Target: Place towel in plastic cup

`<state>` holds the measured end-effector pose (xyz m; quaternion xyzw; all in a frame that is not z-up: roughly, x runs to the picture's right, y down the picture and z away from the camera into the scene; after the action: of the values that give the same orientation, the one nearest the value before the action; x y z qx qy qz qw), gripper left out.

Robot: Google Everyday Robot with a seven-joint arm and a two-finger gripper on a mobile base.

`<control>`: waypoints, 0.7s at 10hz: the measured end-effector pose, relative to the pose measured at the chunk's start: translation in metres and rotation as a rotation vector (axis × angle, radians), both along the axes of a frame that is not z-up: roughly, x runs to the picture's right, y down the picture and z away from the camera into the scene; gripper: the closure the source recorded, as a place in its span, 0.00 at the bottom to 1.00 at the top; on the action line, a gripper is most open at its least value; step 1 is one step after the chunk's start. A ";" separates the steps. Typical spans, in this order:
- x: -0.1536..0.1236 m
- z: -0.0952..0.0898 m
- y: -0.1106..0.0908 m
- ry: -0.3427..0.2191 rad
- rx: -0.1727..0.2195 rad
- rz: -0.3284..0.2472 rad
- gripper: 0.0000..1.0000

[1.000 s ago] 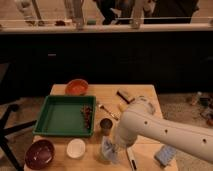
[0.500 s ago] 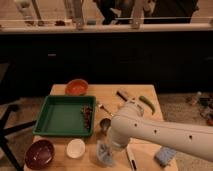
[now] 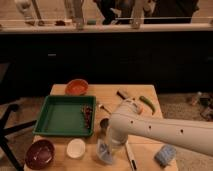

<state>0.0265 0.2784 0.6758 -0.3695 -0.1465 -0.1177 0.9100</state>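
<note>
Green tray (image 3: 60, 116) holds a dark cluster at its right edge. Towel (image 3: 104, 151) is held at the table's front — gripper (image 3: 114, 141) just above it, largely hidden by the arm; plastic cup not made out.

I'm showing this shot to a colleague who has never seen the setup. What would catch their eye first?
The big white robot arm sweeping in from the right across the wooden table, its hand low at the front edge holding the pale towel. Next, the green tray on the left side, with an orange bowl behind it and a dark red bowl and white bowl in front.
</note>
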 end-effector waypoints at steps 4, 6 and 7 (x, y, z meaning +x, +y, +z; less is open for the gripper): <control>0.000 0.009 0.008 0.027 -0.017 -0.011 1.00; 0.000 0.010 0.010 0.030 -0.022 -0.014 0.96; 0.000 0.010 0.010 0.029 -0.023 -0.015 0.94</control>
<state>0.0270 0.2885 0.6856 -0.3827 -0.1317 -0.1174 0.9069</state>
